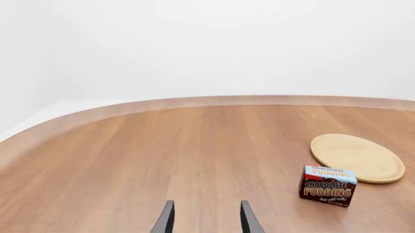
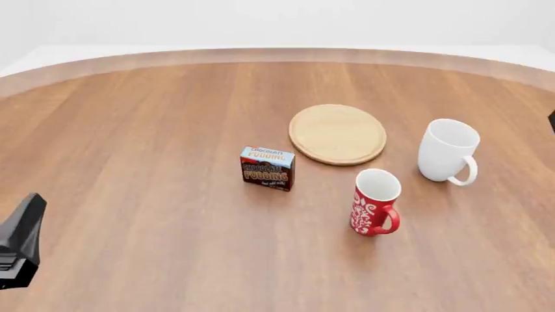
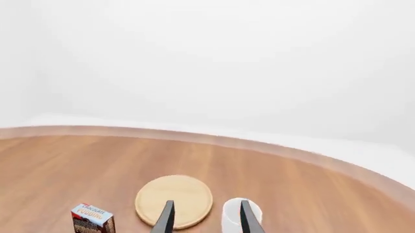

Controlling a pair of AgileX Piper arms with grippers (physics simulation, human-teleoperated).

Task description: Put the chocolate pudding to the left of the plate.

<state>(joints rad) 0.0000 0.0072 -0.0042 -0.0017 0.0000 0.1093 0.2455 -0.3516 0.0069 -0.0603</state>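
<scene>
At the far left edge of your front view, low in the frame, a dark piece of the left arm [image 2: 19, 250] pokes in, cut off by the border, so its fingers are out of sight there. Your left wrist view does show them: two dark fingers [image 1: 167, 219] released, with a gap between them and only bare bench [image 2: 130, 149] in that gap. Moving right to the middle of the front view, you find the chocolate pudding [image 2: 267, 168], a small box with a dark brown front carrying white and orange lettering, a light blue top and red edges. It stands upright on the bench, its long axis running roughly left to right across the frame, its printed front facing your camera and turned a little toward the lower left. It sits just beside the plate [image 2: 337, 134], at the plate's lower left, close to the rim but apart from it. The smallest print on the box is too fine to read. Further right stand a red patterned mug [image 2: 375, 202] and then a white mug [image 2: 448, 151]. At the right edge only a dark sliver of the right arm [image 2: 552, 121] shows; in your right wrist view its fingers [image 3: 248, 218] are likewise released, their tips alone in frame, partly covering the plate and white mug beyond.
</scene>
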